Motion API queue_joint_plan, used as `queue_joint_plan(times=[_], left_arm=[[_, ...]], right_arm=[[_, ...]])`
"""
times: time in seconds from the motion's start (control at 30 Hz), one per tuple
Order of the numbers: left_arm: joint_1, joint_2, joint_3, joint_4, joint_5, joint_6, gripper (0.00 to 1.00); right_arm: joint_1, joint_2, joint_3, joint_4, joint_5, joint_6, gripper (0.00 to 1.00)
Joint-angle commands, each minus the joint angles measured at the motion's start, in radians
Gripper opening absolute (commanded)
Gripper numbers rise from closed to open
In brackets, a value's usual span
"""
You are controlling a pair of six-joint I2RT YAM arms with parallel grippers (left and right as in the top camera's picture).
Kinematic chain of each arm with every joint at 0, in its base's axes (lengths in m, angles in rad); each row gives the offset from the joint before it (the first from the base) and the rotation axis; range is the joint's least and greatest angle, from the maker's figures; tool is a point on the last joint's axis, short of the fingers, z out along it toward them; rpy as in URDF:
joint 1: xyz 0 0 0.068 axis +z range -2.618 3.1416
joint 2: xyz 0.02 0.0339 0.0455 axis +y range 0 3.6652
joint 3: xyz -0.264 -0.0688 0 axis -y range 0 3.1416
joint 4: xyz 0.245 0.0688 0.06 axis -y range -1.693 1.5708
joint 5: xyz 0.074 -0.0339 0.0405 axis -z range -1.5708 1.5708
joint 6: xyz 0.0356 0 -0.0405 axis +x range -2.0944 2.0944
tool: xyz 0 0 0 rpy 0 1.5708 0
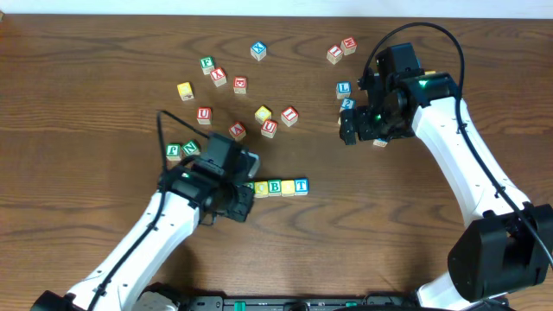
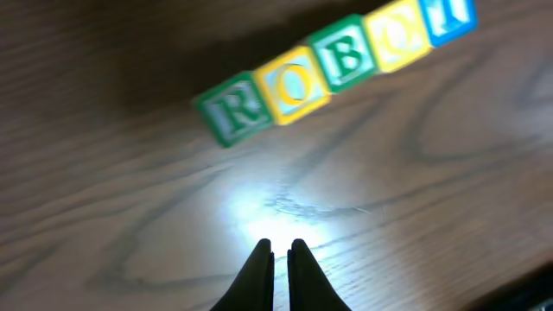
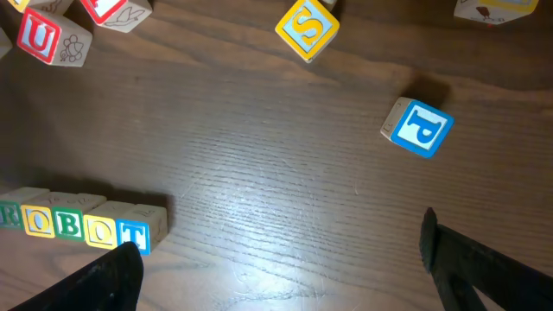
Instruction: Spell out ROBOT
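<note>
Five cubes [image 2: 346, 57] (one row) beyond left tool [image 2: 281, 251]

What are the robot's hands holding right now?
Nothing. The left gripper is shut on empty air, apart from the ROBOT row. The right gripper is open and empty.
</note>
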Motion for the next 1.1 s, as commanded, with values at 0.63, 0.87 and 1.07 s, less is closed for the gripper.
queue_joint_plan(times=[0.63, 0.87, 1.07], left_arm=[[-0.105, 0.182, -0.053, 0.163, 0.009, 0.009, 0.08], [-0.105, 0.229, -0.053, 0.223, 0.008, 0.01, 0.08], [-0.105, 0.229, -0.053, 0.272, -0.056, 0.01, 0.08]], right_arm=[[0.002, -0.025, 0.014, -0.002, 0.008, -0.013, 0.99], [0.002, -0.025, 0.014, -0.002, 0.008, -0.013, 0.99], [0.002, -0.025, 0.014, -0.002, 0.008, -0.013, 0.99]])
